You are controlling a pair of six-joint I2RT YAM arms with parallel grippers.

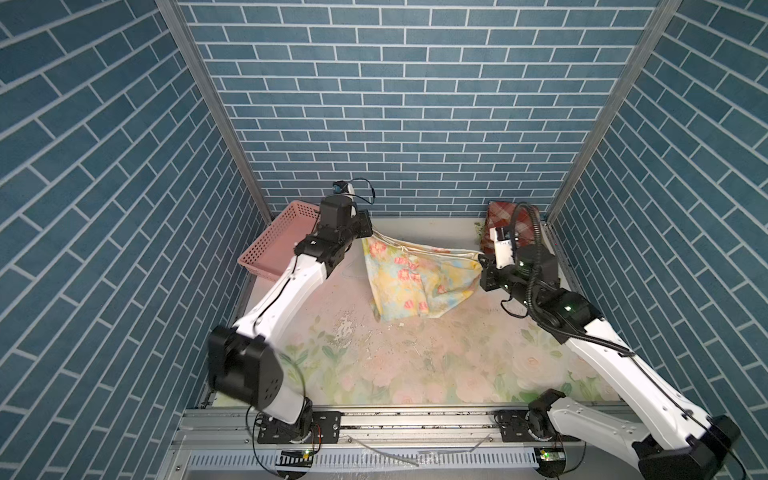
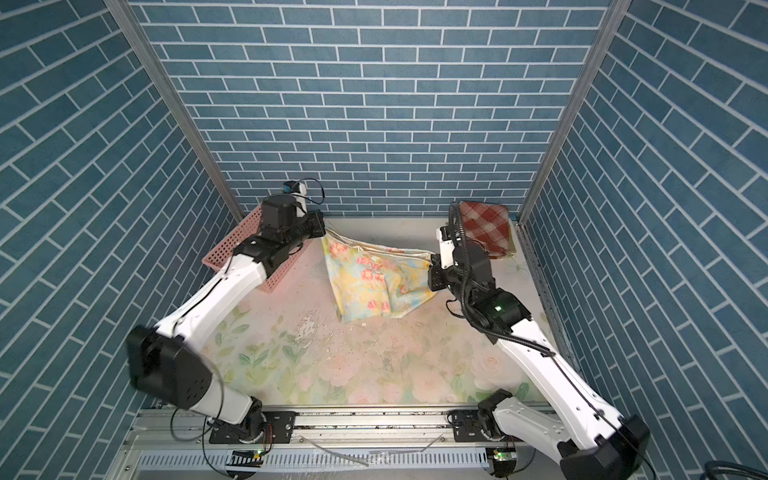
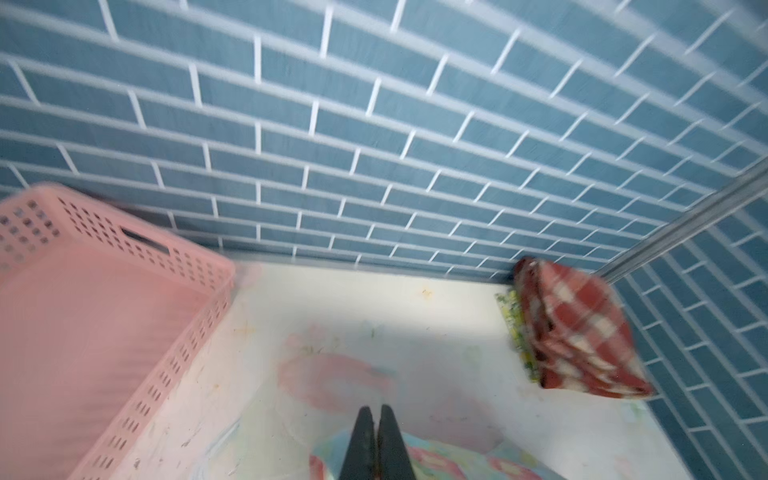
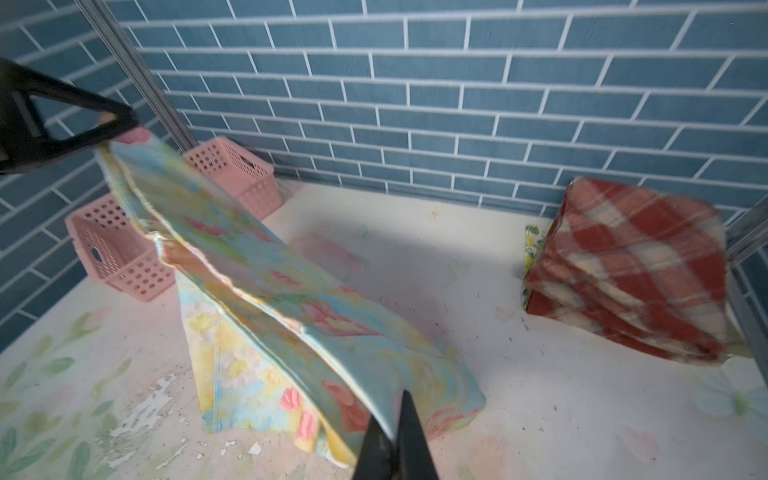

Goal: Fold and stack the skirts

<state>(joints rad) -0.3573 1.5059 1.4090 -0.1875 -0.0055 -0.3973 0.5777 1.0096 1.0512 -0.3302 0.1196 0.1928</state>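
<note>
Grips the pastel floral skirt [image 1: 415,282] by two corners: one pinched in the shut left pincer [image 1: 370,230], the other pinched in the shut right pincer [image 1: 482,259]. Hangs slack between the two pincers, top edge sagging, lower hem resting on the rose-printed table covering [image 1: 415,365] below and in front of them. In the right wrist view, shows the cloth doubled along a ridge running from right pincer [image 4: 395,436] up to left pincer [image 4: 124,120].

To do this step well, judging by the sag: draw the pincers apart until the top edge runs straight, hold both at one height, then lower toward the open covering on the near side, hem first, so as to lay the cloth flat and free of creases. Avoid jerking; thin fabric, likely to slip from a corner grip.

Behind the right pincer, against the back wall [image 1: 395,124]: the plaid skirt [image 2: 486,226], folded on top of a pile, with the lemon-print skirt [image 3: 515,328] peeping out beneath. Just behind and outside the left pincer: the pink basket [image 1: 274,245], its rim close enough to snag cloth or arm on a wide swing. Between the pincers and the pile, little room; probably better to fold on the near side, then carry the folded piece across.
</note>
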